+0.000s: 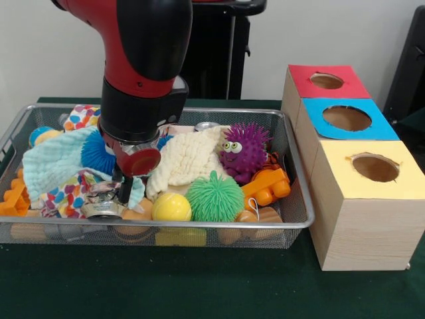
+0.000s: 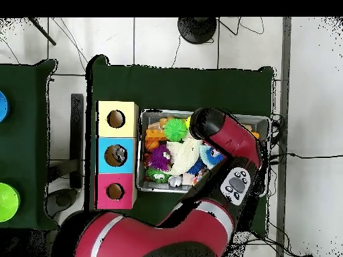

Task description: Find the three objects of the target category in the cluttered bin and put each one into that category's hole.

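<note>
I am looking across the wire bin (image 1: pixel 300 211) from its left end in the front view, where an orange block (image 1: pixel 13 199) is lying against the mesh beside a mint cloth (image 1: pixel 56 159) and a dotted cloth (image 1: pixel 63 193). Just right of these, the hand (image 1: pixel 121 196) is reaching down into the clutter under the red and black arm (image 1: pixel 143 60), and it is sitting right against a crumpled silver can (image 1: pixel 101 205). I cannot tell whether it is gripping the can or standing free of it. The can is lying low in the front-left part of the bin. Its shiny, dented body is lying against the dotted cloth, and one round rim is showing toward the front wall, so its long axis seems to be running front to back, though I am not sure. A blue spiky ball (image 1: pixel 98 153) is peeking out behind the hand. Moving right, a yellow ball (image 1: pixel 171 207) is resting beside a green spiky ball (image 1: pixel 214 196), with a cream cloth (image 1: pixel 186 159) draped behind them. The silver top of a second can (image 1: pixel 207 125) is standing upright at the back wall. Next a purple spiky toy (image 1: pixel 244 149) is facing the camera above an orange toy block (image 1: pixel 269 186). Right of the bin on the green bench (image 1: pixel 199 286), three boxes are standing touching in a row: a red box (image 1: pixel 329 81), a blue box (image 1: pixel 347 118) and a yellow box (image 1: pixel 375 167), each with a round hole on top.
</note>
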Robot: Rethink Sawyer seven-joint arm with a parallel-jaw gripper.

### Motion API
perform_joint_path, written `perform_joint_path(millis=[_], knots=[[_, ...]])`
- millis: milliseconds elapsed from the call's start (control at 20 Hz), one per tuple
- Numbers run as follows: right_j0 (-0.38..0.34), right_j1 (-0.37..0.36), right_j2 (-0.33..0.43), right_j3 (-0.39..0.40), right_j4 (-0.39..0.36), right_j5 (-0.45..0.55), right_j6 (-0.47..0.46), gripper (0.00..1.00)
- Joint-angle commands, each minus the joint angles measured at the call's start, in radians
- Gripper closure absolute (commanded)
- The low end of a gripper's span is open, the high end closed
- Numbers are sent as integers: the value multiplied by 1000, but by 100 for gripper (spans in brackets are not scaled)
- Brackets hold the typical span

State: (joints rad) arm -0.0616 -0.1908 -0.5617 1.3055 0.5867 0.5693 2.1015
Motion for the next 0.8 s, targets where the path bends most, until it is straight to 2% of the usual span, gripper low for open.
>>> perform_joint_path(millis=[50, 400, 800], knots=[[-11, 45, 111, -13, -2, -14, 183, 100], [46, -35, 38, 45, -28, 69, 208, 100], [51, -129, 34, 93, -109, 48, 65, 100]])
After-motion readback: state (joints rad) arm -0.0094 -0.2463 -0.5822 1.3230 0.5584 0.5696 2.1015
